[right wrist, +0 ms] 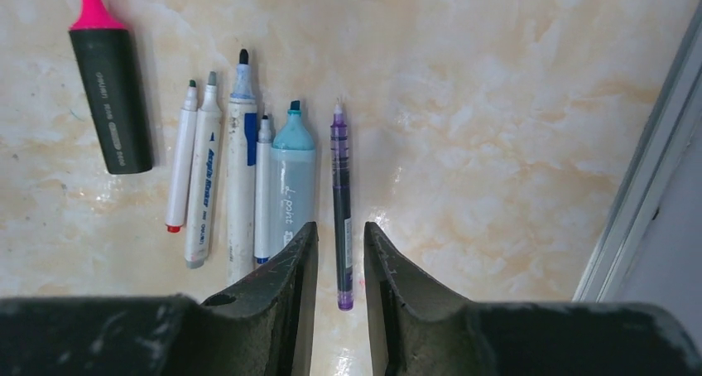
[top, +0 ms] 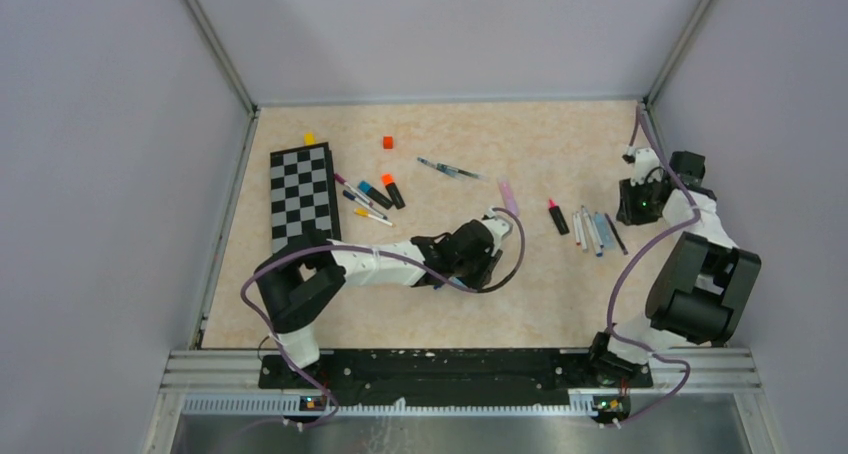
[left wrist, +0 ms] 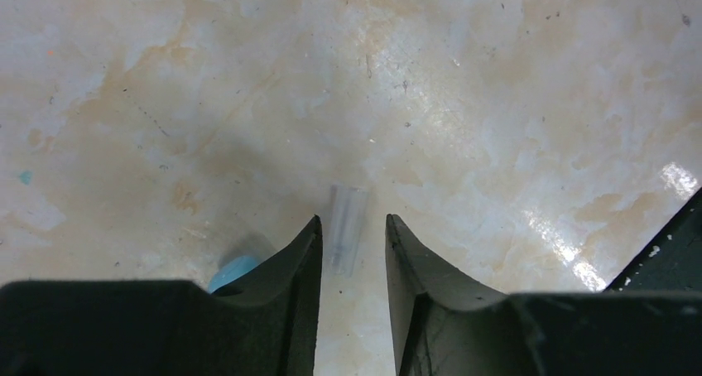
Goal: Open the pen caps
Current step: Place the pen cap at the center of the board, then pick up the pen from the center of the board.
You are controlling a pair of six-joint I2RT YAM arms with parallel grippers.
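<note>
At centre, left hand narrowly open over clear cap, right hand ditto over purple pen: best lift w/o nudging.

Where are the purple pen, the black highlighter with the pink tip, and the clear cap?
purple pen [right wrist: 341, 185]: right wrist view, middle of its barrel.
black highlighter [right wrist: 112, 103]: right wrist view, middle of its black barrel.
clear cap [left wrist: 346, 227]: left wrist view, middle of its tube.

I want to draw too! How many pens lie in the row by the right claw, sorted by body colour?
black pen: 1
white pens: 4
light blue pen: 1
purple pen: 1
Total: 7
</note>
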